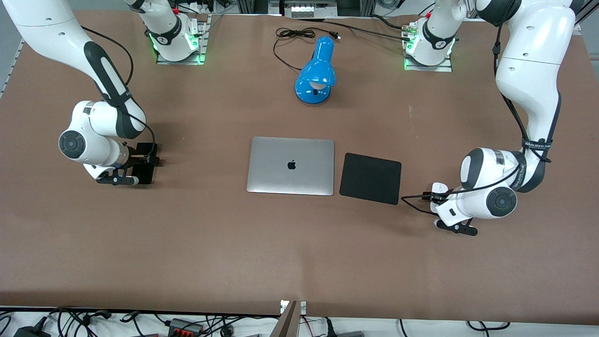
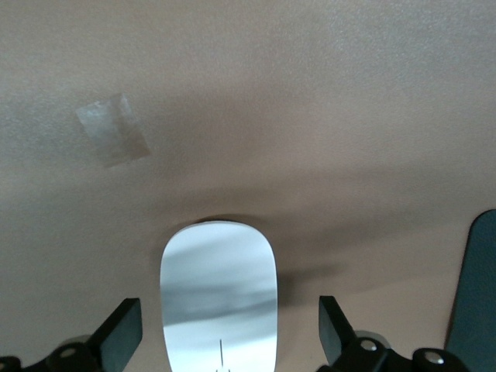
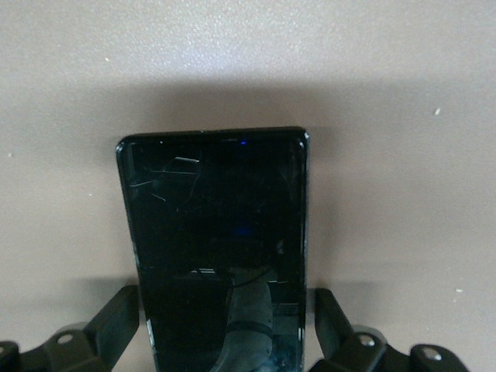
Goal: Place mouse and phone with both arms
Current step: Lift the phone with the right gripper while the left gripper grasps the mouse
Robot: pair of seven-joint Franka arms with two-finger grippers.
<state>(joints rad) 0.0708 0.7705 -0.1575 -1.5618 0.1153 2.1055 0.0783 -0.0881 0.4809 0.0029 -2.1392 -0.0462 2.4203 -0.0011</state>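
Front view shows you both arms down low on the worktop (image 1: 299, 262): your left end effector (image 2: 225, 337) sits spread wide around the mouse (image 2: 219, 294), beside the mouse pad (image 1: 370, 178) at the left arm's end. Your right end effector (image 3: 225, 325) is just as wide open astride the phone (image 3: 217, 248) at the right arm's end. Nothing's gripped yet, so I'd say both pickups and both placements are ahead of you.
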